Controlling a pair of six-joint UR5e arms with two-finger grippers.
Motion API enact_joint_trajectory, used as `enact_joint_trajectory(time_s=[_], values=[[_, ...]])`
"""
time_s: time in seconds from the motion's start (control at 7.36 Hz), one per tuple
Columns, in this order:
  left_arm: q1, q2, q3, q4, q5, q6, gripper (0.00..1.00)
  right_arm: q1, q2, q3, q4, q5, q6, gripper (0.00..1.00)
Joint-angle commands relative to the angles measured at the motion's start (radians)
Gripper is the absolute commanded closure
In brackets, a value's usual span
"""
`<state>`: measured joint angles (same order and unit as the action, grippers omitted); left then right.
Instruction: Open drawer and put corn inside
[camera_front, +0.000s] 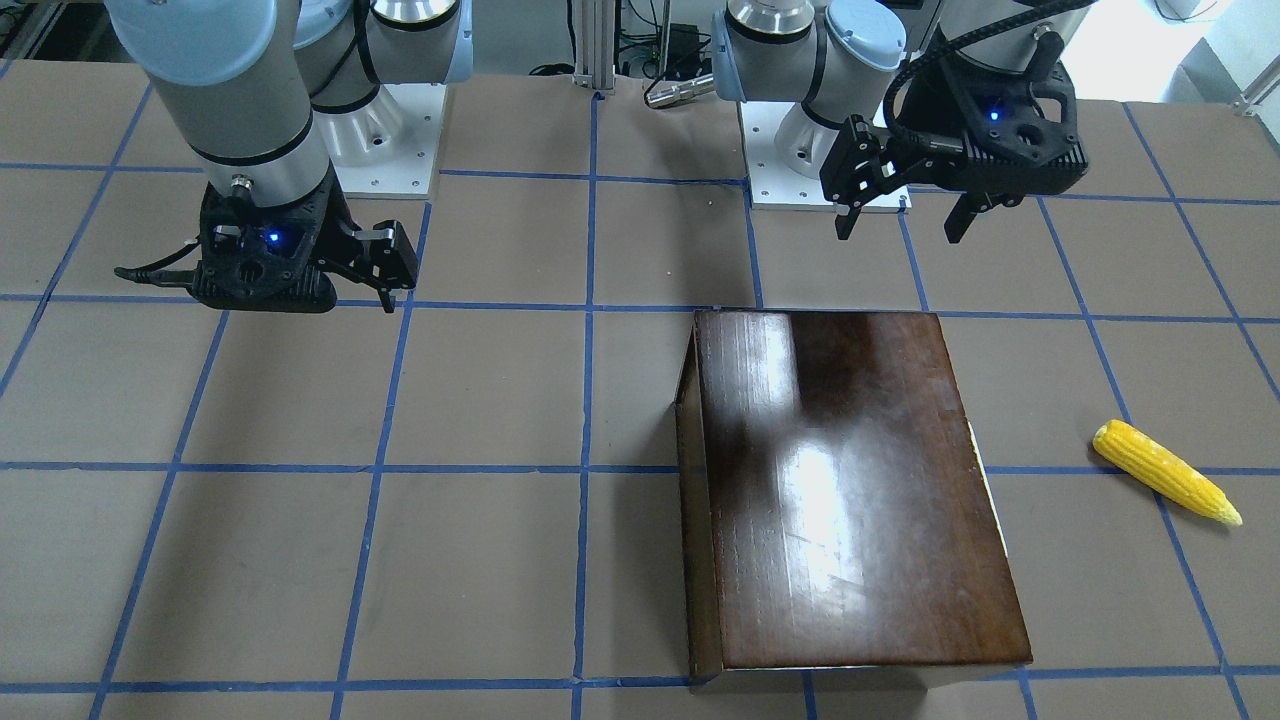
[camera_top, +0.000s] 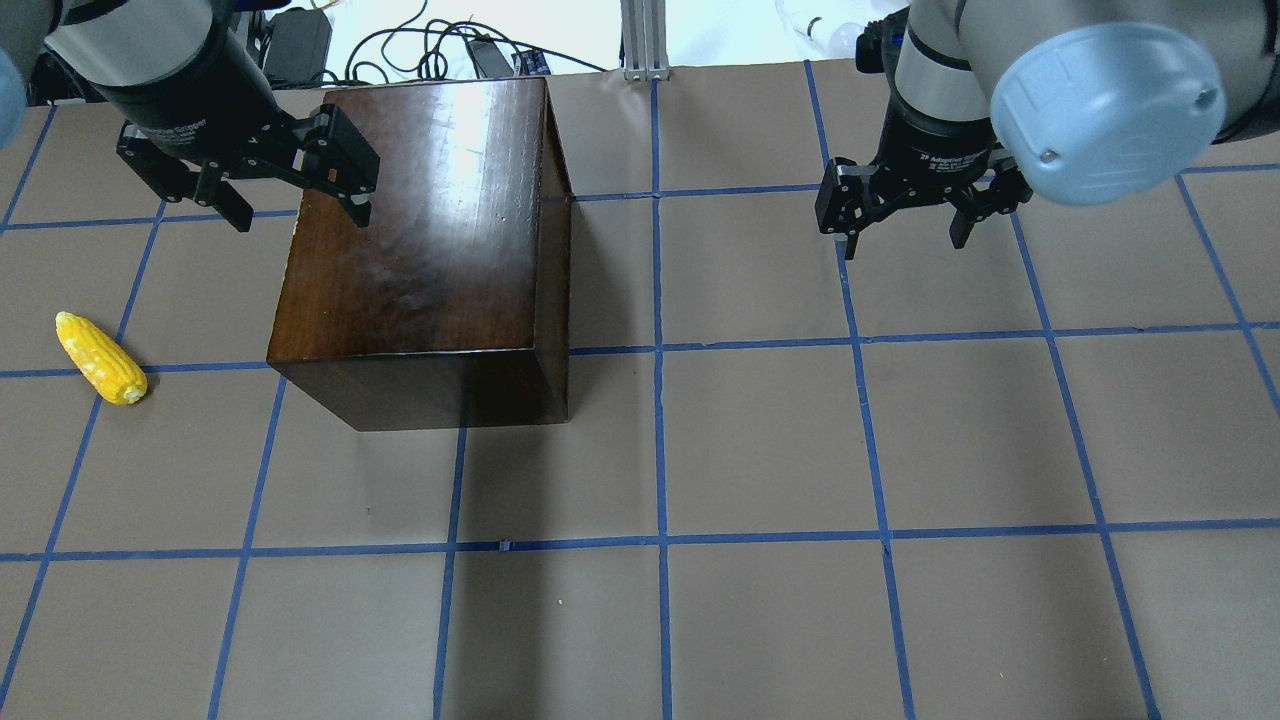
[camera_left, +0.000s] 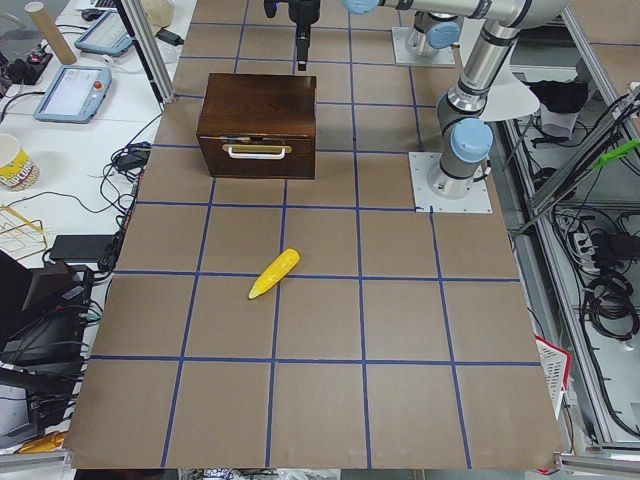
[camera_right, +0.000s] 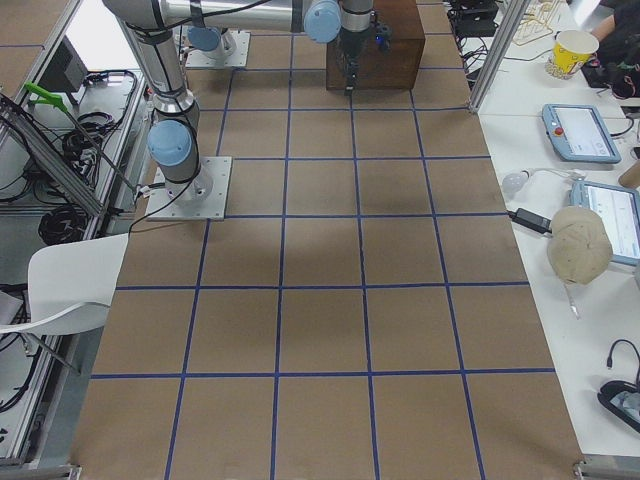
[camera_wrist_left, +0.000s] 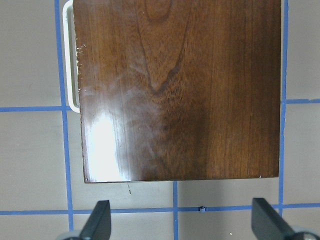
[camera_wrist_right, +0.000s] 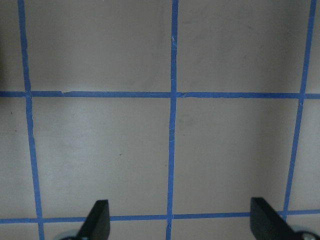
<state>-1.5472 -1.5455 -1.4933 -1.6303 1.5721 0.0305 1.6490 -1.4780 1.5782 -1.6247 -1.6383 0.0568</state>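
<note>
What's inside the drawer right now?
Cannot tell: the drawer is shut, only its front and white handle show, and the box covers its inside. The corn lies on the table, apart from the box.

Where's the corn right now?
In the overhead view the corn lies on the table at the far left, on the robot's left side, apart from the wooden box and out beyond its closed drawer.

Silver-grey arms (camera_front: 250, 110) with pale-blue joint caps (camera_top: 1105, 110) and black claws (camera_top: 905, 240).
</note>
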Motion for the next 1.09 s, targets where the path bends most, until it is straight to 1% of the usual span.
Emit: enact_joint_trajectory(time_s=[0.0, 0.14, 0.27, 0.54, 0.82, 0.95], values=[[0.004, -0.031, 0.054, -0.023, 0.0, -0.001, 0.0, 0.0, -0.001, 0.0, 0.0, 0.0, 0.0, 0.0], [0.004, -0.031, 0.045, -0.046, 0.0, -0.001, 0.0, 0.0, -0.001, 0.0, 0.0, 0.0, 0.0, 0.0], [0.002, -0.024, 0.019, -0.034, -0.003, 0.008, 0.0, 0.0, 0.001, 0.0, -0.001, 0.0, 0.0, 0.0], [0.005, -0.004, -0.054, -0.02, -0.003, 0.014, 0.0, 0.0, -0.001, 0.0, 0.0, 0.0, 0.0, 0.0], [0.015, -0.024, -0.093, 0.088, -0.003, 0.029, 0.0, 0.0, -0.001, -0.001, -0.001, 0.0, 0.0, 0.0], [0.044, -0.045, -0.09, 0.095, -0.004, 0.031, 0.0, 0.0, 0.001, 0.0, 0.0, 0.0, 0.0, 0.0]])
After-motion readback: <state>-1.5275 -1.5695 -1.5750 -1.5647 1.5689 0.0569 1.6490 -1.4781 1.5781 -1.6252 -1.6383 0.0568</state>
